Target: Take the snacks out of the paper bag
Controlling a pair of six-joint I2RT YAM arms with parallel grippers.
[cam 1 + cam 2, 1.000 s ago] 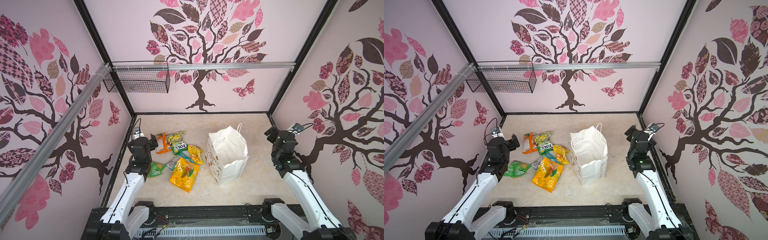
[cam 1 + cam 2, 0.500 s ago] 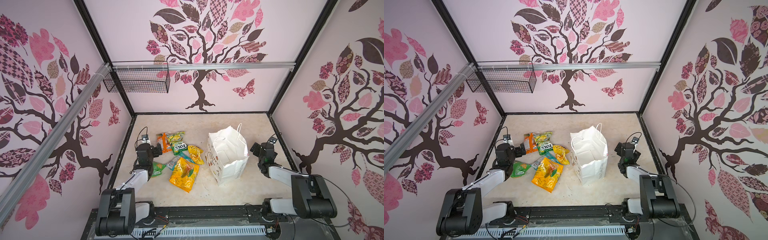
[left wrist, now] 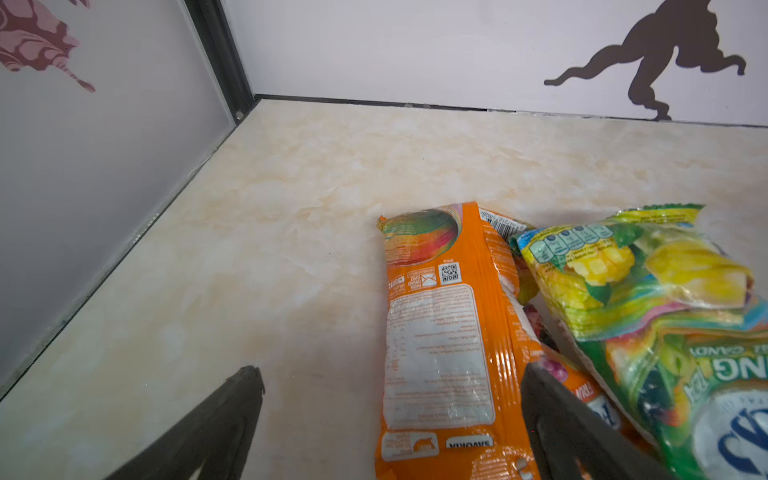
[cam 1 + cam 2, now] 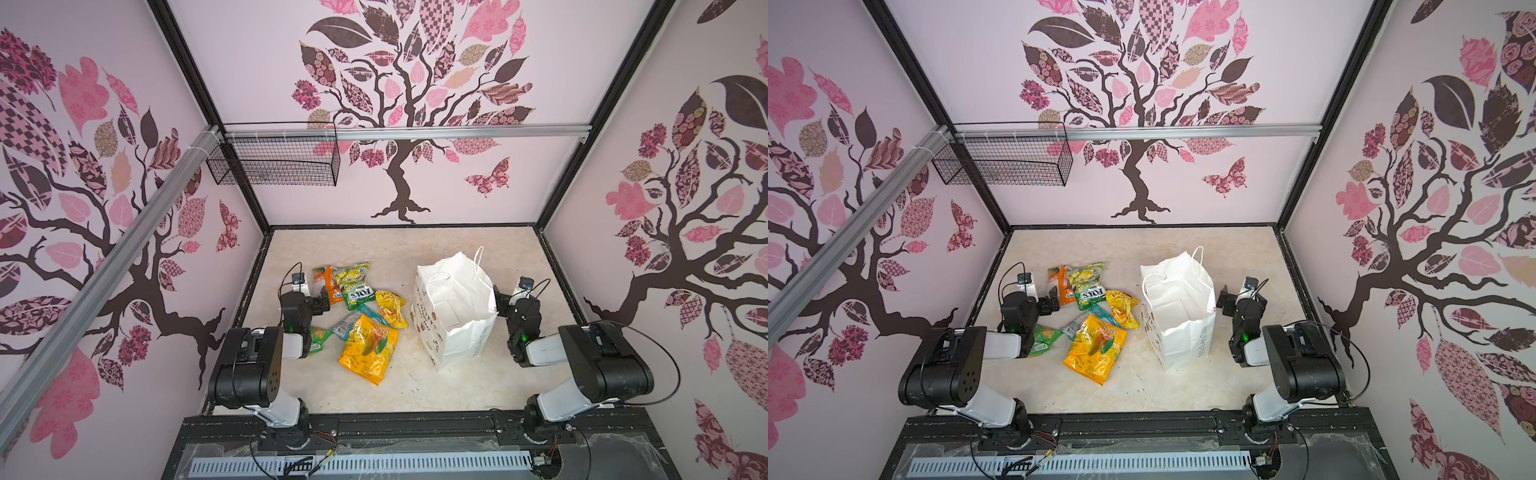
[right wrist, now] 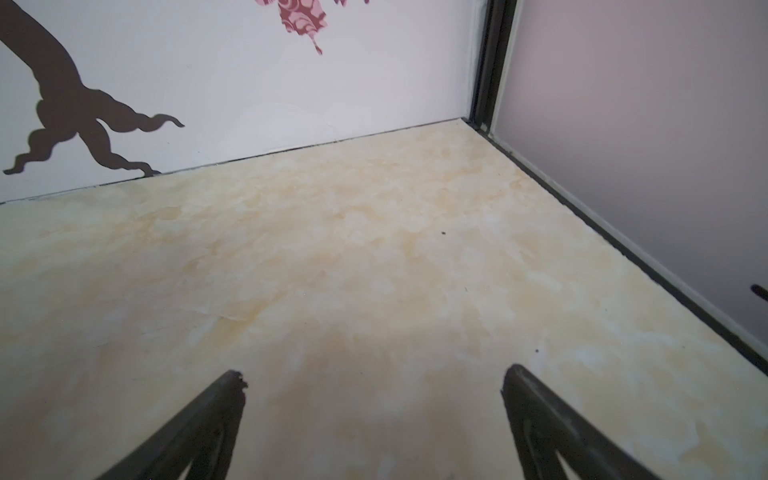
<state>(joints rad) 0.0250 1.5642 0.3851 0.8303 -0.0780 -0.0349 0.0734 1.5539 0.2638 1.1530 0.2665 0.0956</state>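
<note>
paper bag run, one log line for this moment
paper bag: upright | snacks: out, beside it | left gripper: open, empty | right gripper: open, empty

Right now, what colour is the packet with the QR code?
The packet is orange; clearest in the left wrist view.

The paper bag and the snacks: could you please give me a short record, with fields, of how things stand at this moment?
Paper bag: upright on the table, mouth open, right of the packets in both top views
Inside the bag: no packet visible in both top views
Snacks: about six packets in a loose pile on the table
Left gripper: open, holding nothing, low beside the orange packet
Right gripper: open, holding nothing, over bare table beside the bag
</note>
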